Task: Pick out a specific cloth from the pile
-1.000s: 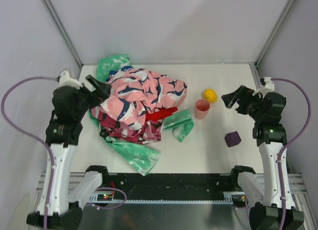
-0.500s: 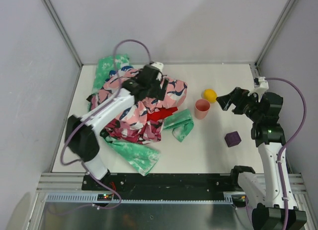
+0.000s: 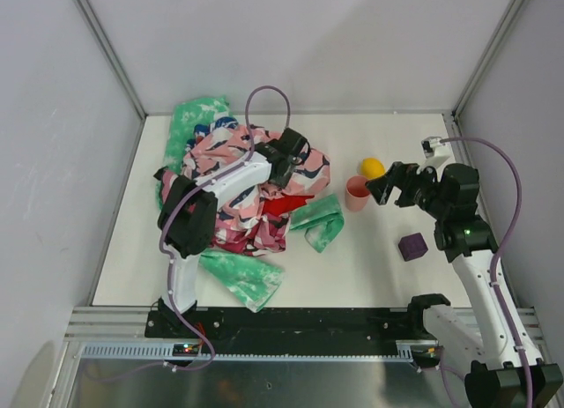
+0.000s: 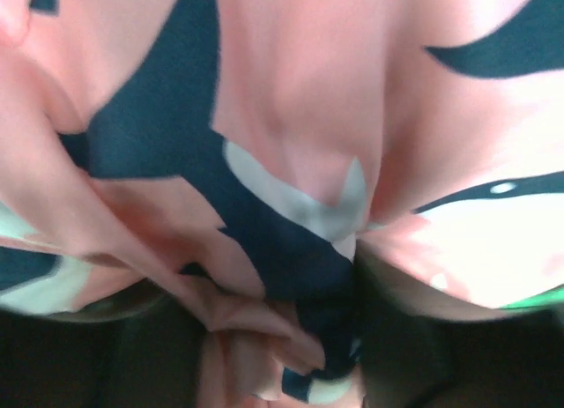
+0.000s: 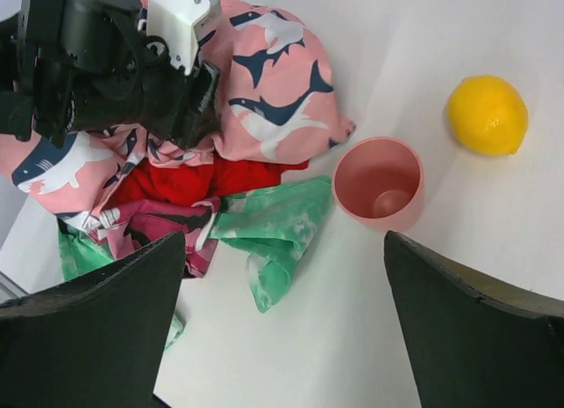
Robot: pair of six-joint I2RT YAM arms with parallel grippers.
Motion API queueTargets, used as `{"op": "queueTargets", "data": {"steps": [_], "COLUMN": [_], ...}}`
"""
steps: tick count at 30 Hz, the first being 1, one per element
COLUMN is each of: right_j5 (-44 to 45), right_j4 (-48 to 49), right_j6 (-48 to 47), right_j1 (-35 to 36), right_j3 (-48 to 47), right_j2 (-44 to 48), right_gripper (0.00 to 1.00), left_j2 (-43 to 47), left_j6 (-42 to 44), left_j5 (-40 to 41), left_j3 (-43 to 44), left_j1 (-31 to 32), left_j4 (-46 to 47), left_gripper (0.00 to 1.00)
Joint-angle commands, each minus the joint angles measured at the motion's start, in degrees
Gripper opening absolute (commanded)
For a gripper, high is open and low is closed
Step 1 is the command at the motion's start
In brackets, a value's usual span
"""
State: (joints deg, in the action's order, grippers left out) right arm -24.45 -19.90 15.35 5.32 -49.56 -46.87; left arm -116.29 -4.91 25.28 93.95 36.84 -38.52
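The pile point(image 3: 231, 189) is a rumpled heap at the table's left middle, topped by a pink cloth with navy-and-white print point(image 5: 273, 82). The plain red cloth point(image 3: 284, 204) shows only as a patch at the heap's right edge, under the pink print; in the right wrist view the red cloth point(image 5: 176, 181) lies just below the left gripper's head. My left gripper point(image 3: 286, 158) is pressed down into the pink print. In its own view the left gripper point(image 4: 282, 355) has a fold of that pink fabric bunched between its dark fingers. My right gripper point(image 3: 381, 186) hovers open beside the cup, holding nothing.
A pink cup point(image 3: 358, 193) stands upright right of the pile, with a yellow lemon point(image 3: 373, 168) behind it. A purple cube point(image 3: 412, 246) sits at the right. A mint green cloth point(image 3: 319, 218) sticks out of the pile toward the cup; more green lies at the front left point(image 3: 242, 278).
My left arm has swung from the table's left side over the pile and dropped its gripper into the pink print, jaws narrowing on a fold. The right gripper has drifted left toward the cup.
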Motion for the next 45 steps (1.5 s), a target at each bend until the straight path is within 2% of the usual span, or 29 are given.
{"op": "queueTargets", "data": {"steps": [1, 2, 3, 6, 9, 13, 19, 23, 28, 34, 36, 38, 42, 43, 45], "right_j5": [4.8, 5.8, 6.5, 10.4, 15.2, 20.1, 23.9, 24.2, 22.7, 21.7, 21.5, 21.5, 23.2, 24.6, 28.3], "right_j4": [0.6, 0.6, 0.6, 0.9, 2.4, 8.9, 27.7, 33.3, 31.3, 26.6, 25.0, 23.8, 20.7, 19.6, 18.1], "right_j6": [-2.6, -3.0, -3.2, -4.3, -4.7, -4.7, -2.4, 0.5, 1.9, 1.6, 1.3, 0.8, -1.6, -3.2, -7.0], "right_j1": [3.5, 4.7, 5.9, 10.4, 16.0, 23.9, 32.1, 34.2, 36.7, 39.7, 40.2, 40.6, 40.9, 41.0, 41.1], "right_j3": [-0.2, -0.2, -0.2, -0.2, -0.2, -0.2, -1.0, -6.8, -17.2, -23.3, -23.9, -24.4, -27.7, -29.3, -33.2], "right_j2": [-0.2, -0.4, -0.8, -2.0, -4.4, -10.2, -24.4, -37.6, -53.0, -63.7, -65.0, -65.5, -64.0, -62.7, -59.7], "right_gripper": [0.99, 0.99, 0.99, 0.99, 0.99, 0.99, 0.99, 0.99, 0.97, 0.91, 0.84, 0.69, 0.18, 0.09, 0.02], "left_j2": [-1.6, -0.7, 0.2, 3.8, 9.2, 18.1, 27.2, 29.1, 29.5, 29.9, 30.3, 30.9, 33.2, 34.0, 35.7], "left_j6": [-4.1, -5.2, -6.4, -10.2, -14.5, -19.9, -26.2, -28.2, -29.4, -29.6, -29.5, -29.3, -28.7, -28.5, -28.2], "left_j5": [1.7, 1.5, 1.4, 1.7, 1.8, 2.0, -3.2, -5.1, -7.2, -9.1, -10.2, -11.7, -14.6, -15.3, -16.8], "left_j3": [3.5, 4.5, 5.5, 7.5, 6.8, 1.6, -11.9, -19.3, -24.1, -26.0, -26.2, -26.4, -26.4, -26.5, -26.6], "left_j1": [-1.0, -1.4, -1.9, -5.0, -10.1, -18.7, -31.0, -32.8, -33.3, -33.7, -33.7, -33.7, -33.8, -33.7, -33.7], "left_j4": [-3.7, -3.7, -3.7, -3.8, -3.7, -3.6, -3.2, -2.5, -1.1, -0.3, 0.1, 0.5, 1.4, 1.6, 2.1], "left_gripper": [0.35, 0.18, 0.09, 0.02, 0.01, 0.01, 0.01, 0.01, 0.01, 0.01, 0.01, 0.01, 0.01, 0.01, 0.01]}}
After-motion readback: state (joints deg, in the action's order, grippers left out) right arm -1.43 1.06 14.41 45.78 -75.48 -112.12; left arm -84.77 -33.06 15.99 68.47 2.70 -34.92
